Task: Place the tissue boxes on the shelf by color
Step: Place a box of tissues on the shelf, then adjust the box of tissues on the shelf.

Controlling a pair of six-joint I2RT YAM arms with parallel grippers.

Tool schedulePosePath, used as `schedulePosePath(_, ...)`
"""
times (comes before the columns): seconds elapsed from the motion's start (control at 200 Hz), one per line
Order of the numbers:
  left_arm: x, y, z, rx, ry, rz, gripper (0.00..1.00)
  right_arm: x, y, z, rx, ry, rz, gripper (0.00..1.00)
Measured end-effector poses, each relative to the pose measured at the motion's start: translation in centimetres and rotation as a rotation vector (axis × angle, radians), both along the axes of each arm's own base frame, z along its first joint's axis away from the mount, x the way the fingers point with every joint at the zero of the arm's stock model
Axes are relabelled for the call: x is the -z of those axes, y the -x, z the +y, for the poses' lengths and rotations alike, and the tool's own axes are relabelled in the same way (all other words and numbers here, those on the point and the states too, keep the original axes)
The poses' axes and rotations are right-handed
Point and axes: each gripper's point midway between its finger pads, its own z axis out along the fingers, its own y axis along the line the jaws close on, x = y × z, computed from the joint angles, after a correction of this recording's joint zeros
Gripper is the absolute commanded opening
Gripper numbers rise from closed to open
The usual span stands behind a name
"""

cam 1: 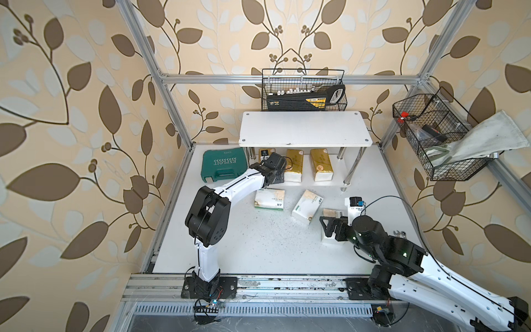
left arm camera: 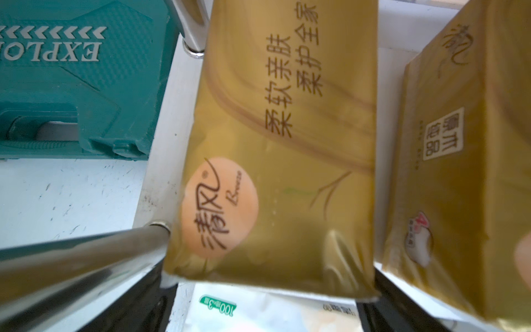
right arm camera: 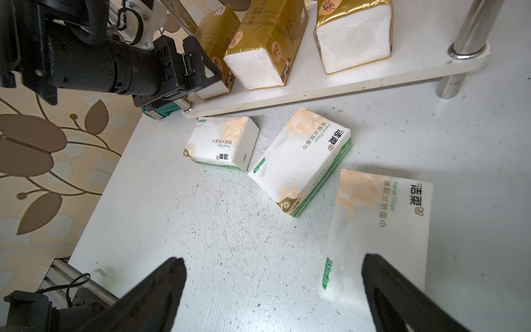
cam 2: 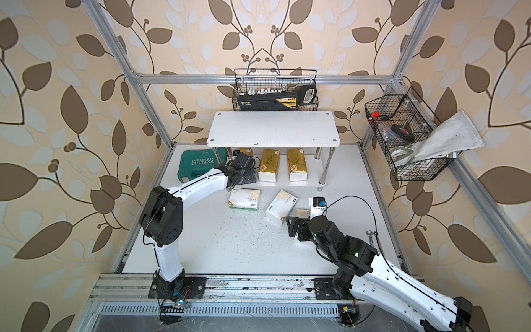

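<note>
Left gripper [cam 1: 274, 173]: fingers wide, straddling leftmost gold tissue pack [left arm camera: 273, 161] on lower shelf board [right arm camera: 373, 77]. Right gripper [right arm camera: 273, 261]: fingers wide, partly over a white tissue pack [right arm camera: 379, 227].

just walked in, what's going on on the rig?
It is sorting tissue packs by color. Three gold packs sit on the lower board of the shelf, and the left tool is open around the leftmost one. Three white packs lie on the table. The right tool hangs open over the nearest, not gripping it. The top board holds no packs.
</note>
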Motion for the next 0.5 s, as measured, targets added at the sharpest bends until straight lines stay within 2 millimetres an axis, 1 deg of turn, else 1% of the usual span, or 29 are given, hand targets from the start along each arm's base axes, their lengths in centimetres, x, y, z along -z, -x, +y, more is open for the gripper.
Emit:
schedulePosePath(0.07, -0.6, 0.5, -0.1, 0.014, 0.02, 0.002, 0.99, 0.2, 0.0, 0.0, 0.0, 0.002, 0.002, 0.99)
schedulePosePath(0.16, -1.9, 1.1, -0.4, 0.033, 0.051, -0.011, 0.99, 0.5, 0.0, 0.0, 0.001, 0.007, 0.007, 0.99)
schedulePosePath(0.325, -3.8, 2.5, -0.7, 0.07, 0.1, -0.023, 0.99, 0.5, 0.0, 0.0, 0.002, 0.005, 0.008, 0.99)
schedulePosePath(0.385, -4.1, 3.0, -0.7, 0.082, 0.112, -0.021, 0.99, 0.5, 0.0, 0.0, 0.002, 0.005, 0.007, 0.99)
schedulePosePath(0.5, -4.2, 3.8, -1.5, 0.128, 0.131, -0.01, 0.99, 0.4, 0.1, -0.4, 0.011, 0.006, -0.001, 0.99)
